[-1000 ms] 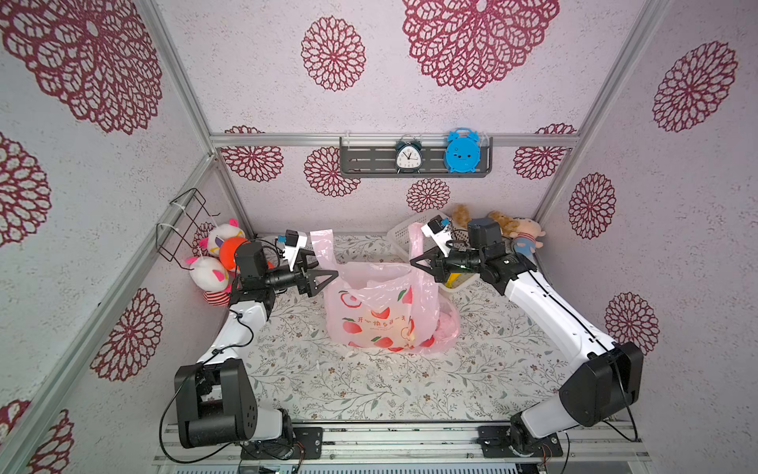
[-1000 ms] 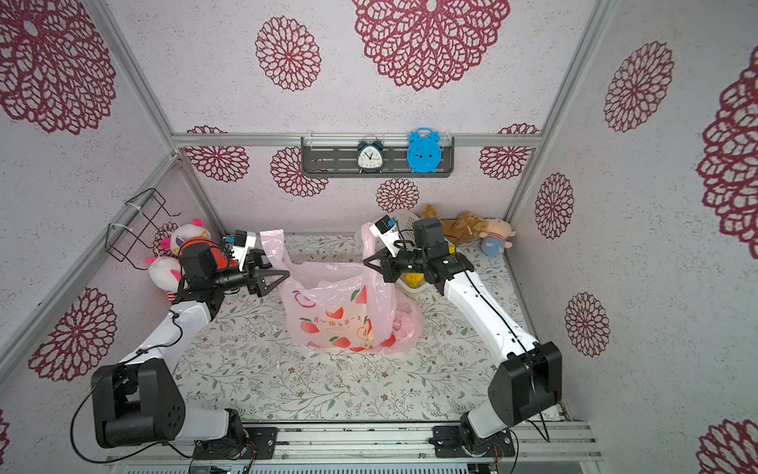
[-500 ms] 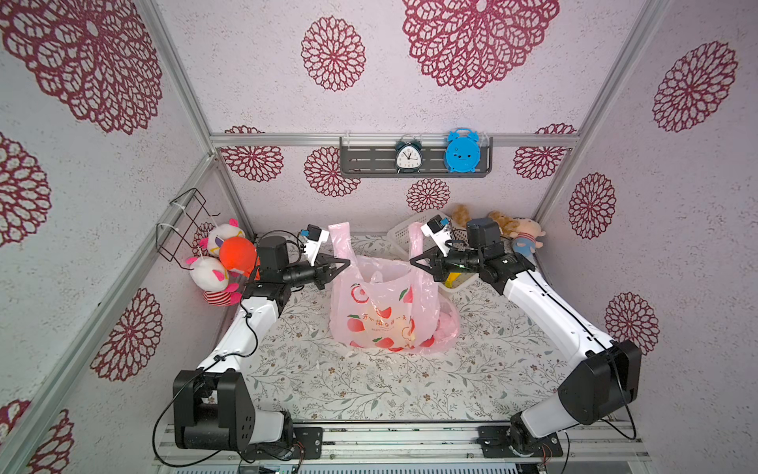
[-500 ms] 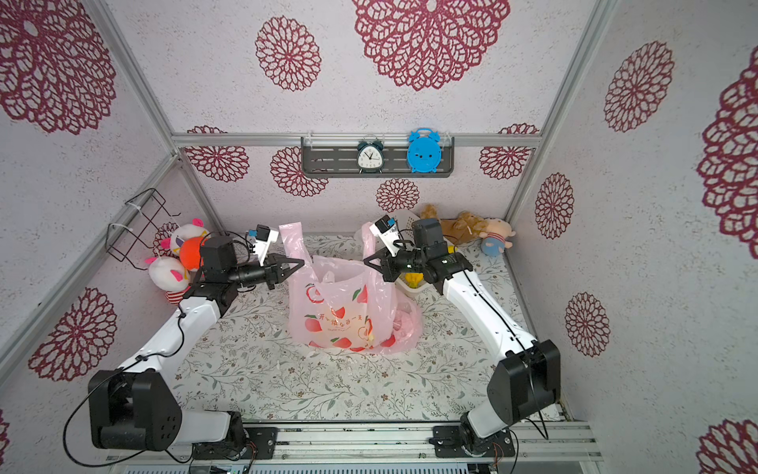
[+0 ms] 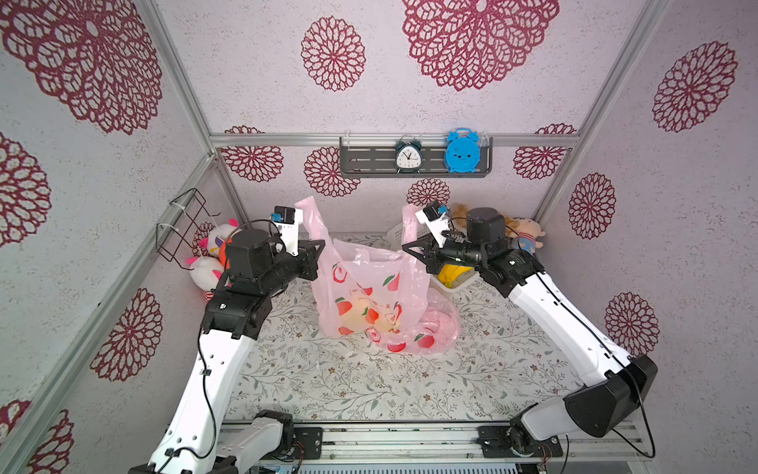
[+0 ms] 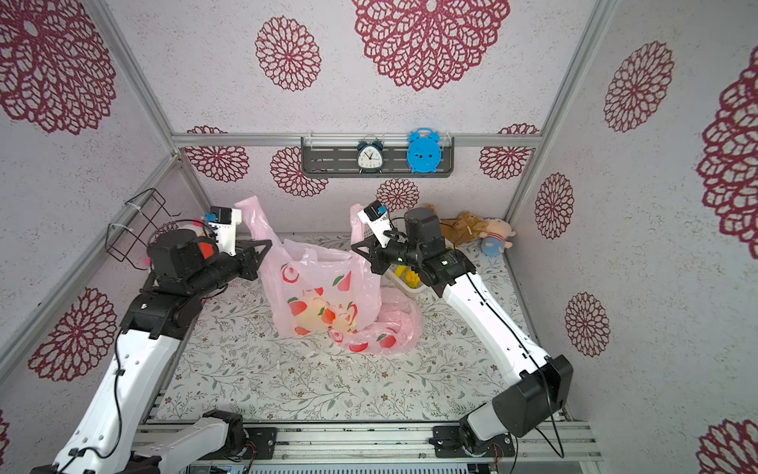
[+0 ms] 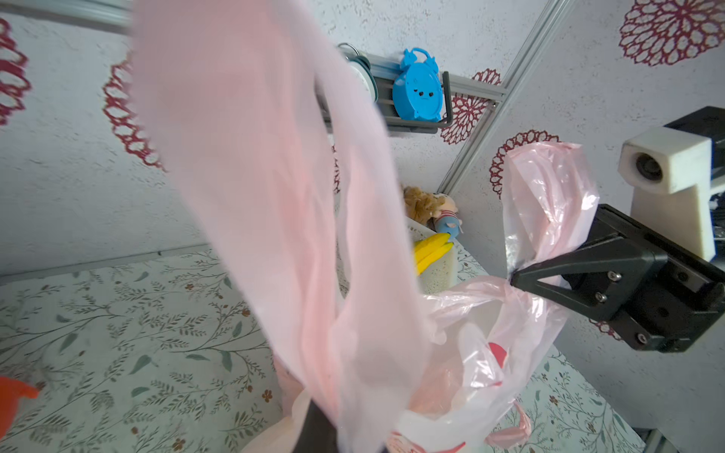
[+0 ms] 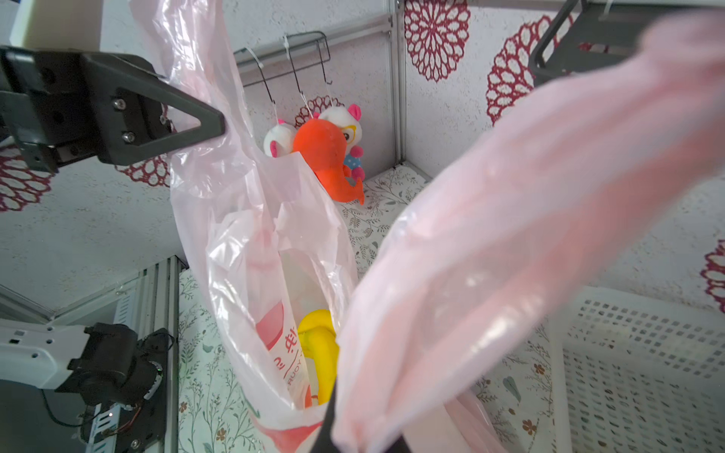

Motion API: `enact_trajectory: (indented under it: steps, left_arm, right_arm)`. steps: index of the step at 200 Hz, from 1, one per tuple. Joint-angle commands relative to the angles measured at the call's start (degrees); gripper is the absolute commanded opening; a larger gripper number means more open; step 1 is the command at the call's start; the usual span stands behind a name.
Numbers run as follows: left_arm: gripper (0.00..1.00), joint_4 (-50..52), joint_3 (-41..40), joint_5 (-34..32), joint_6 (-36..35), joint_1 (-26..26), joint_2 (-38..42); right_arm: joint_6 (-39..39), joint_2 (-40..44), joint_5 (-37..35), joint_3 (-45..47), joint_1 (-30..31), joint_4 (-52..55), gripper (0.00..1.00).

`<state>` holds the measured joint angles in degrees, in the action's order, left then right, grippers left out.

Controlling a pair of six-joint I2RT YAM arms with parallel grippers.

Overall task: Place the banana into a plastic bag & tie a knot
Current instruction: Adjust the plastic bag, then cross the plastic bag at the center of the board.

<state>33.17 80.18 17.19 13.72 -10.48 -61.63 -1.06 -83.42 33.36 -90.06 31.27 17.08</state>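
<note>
1. My left pincer [image 5: 321, 247] is shut tight on the left handle [image 5: 310, 217] of the plastic bag [image 5: 365, 283]. The free end of that loop stands up above the jaws.
2. My right pincer [image 5: 407, 248] is clamped the same way on the right handle [image 5: 410, 219]. Both pincers hang above the surface [image 5: 328, 381], with the bag's mouth open between them.
3. The banana [image 8: 319, 345] lies at the bottom of the bag, seen down through the mouth in the right wrist view. I judge the loading done and the knot not yet begun.
4. The film looks thin and slick. If I pull the handles across each other too hard, one may slide out of my jaws, or stretch and tear at the pinch.
5. Tying probably means letting go and regrasping. A freed handle would likely flop into the mouth or down the side, where it is hard to catch again.
6. Pink plastic fills much of both wrist views, so I could misjudge where the loops cross.
7. My two pincers face each other, tips near. Crossing them carelessly could knock them together.
8. A second bag [image 5: 430, 332] lies crumpled against the foot of mine and might get dragged along or pinched by mistake.
9. The white basket [image 8: 627, 372] with spare bananas [image 7: 431, 249] sits just beside my right pincer. A wide sweep on that side could shove it.
</note>
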Motion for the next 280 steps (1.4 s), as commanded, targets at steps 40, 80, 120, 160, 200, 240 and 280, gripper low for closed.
enact_trajectory:
  steps: [40,80,120,160,200,240,280]
  left_arm:
    - [0.0,11.8,-0.4,-13.0,-0.1,-0.4,0.4]
    - [0.0,4.7,-6.3,-6.1,2.2,-1.5,-4.6]
    - [0.0,-1.2,-6.3,-1.1,3.2,-9.0,-8.6]
    - [0.0,-4.6,-3.5,4.2,4.0,-14.8,-15.2]
    - [0.0,6.4,3.0,2.5,-5.5,-14.5,-20.3]
    - [0.0,23.1,11.0,2.1,-15.1,-14.8,-28.4]
    - [0.0,26.7,12.8,5.9,-20.6,-15.5,-31.3]
  right_arm:
    - [9.3,-5.9,1.0,5.5,4.2,-16.2,0.0]
    - [3.9,-8.5,-7.4,8.1,3.9,-10.5,0.0]
    - [0.5,0.9,-16.7,13.5,0.4,-4.2,0.0]
    - [-0.9,10.6,-22.7,18.5,-5.4,-0.9,0.0]
    - [-3.6,13.3,-11.8,22.3,-7.1,-2.8,0.0]
    - [-14.6,13.1,1.0,25.8,-3.8,-3.0,0.0]
    - [-25.6,9.0,3.4,23.0,1.6,4.0,0.0]
